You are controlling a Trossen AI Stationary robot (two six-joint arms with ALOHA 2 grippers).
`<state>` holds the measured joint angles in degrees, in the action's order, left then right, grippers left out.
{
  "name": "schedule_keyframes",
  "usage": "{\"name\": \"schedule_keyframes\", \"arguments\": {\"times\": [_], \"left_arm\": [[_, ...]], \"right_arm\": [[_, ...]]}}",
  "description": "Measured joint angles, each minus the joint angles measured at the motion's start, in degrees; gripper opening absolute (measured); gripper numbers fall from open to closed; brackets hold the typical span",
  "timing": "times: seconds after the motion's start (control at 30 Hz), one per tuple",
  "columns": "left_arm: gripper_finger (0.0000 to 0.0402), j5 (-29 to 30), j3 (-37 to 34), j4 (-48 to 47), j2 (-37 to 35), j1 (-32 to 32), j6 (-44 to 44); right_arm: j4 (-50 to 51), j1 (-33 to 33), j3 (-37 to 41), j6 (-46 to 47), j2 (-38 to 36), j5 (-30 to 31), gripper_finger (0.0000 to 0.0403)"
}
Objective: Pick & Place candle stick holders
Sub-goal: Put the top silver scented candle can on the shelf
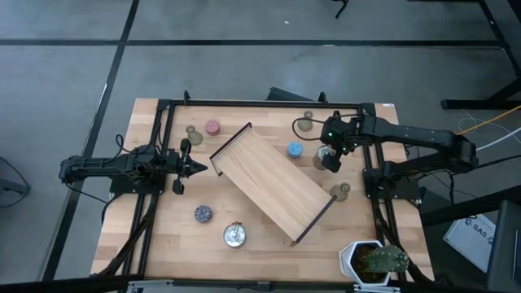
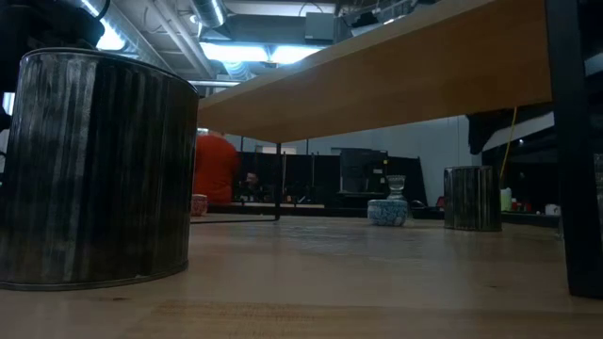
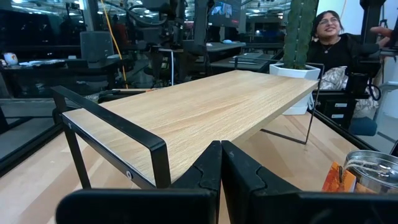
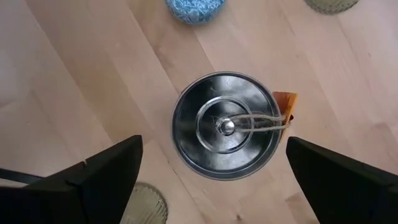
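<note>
Two arms on the wooden desk [image 1: 269, 236]. The right pincer [image 4: 214, 168] hangs fully released straight above the round shiny silver candle holder [image 4: 225, 126], right of centre in the high view, just off the upper right edge of the long rectangular wooden tray [image 1: 273, 183]. In the right wrist view the holder sits centred between the two dark fingers [image 4: 99, 177], with a twine loop and an orange tag [image 4: 285, 102] on its right rim.

The left pincer [image 1: 189, 167] is clenched on nothing, parked at the tray's left end.

Other holders:
- blue patterned one [image 1: 295, 150], upper centre
- pink one [image 1: 212, 127], upper left
- olive-green bell-shaped ones [image 1: 305, 124], near the top edge, by the pink one and at the tray's right end
- purple one [image 1: 203, 213], lower left
- second silver one [image 1: 234, 236], lower centre

Potted green plant [image 1: 376, 260], lower right corner.

Step in hand, as I judge it: grasp the silver holder. Do it well by dropping straight down, keeping the rim centred and the fingers clear of the twine and tag. Close on the side walls; shiny metal may slip, so squeeze firmly. Mind the blue holder nearby.
</note>
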<state>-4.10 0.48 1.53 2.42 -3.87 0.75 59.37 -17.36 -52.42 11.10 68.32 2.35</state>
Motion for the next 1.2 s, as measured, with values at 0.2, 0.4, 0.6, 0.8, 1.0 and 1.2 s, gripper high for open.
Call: {"name": "schedule_keyframes", "arguments": {"times": [0.2,0.4,0.6,0.8,1.0,1.2], "left_arm": [[0.0004,0.0,0.0,0.0,0.0,0.0,0.0],[0.0004,0.0,0.0,0.0,0.0,0.0,0.0],[0.0004,0.0,0.0,0.0,0.0,0.0,0.0],[0.0004,0.0,0.0,0.0,0.0,0.0,0.0],[0.0004,0.0,0.0,0.0,0.0,0.0,0.0],[0.0004,0.0,0.0,0.0,0.0,0.0,0.0]], "right_arm": [[0.2,-0.9,0.0,-0.2,0.2,0.0,0.0400],[2.4,-2.9,0.0,2.0,0.4,-1.5,0.0400],[2.4,-4.5,0.0,5.0,1.1,-2.8,0.0400],[2.1,-4.8,0.0,6.8,3.9,-4.0,0.0400],[0.0,-4.8,0.0,10.2,5.9,-4.0,0.0400],[-1.3,-4.8,0.0,14.0,7.0,-1.3,0.0400]]}}
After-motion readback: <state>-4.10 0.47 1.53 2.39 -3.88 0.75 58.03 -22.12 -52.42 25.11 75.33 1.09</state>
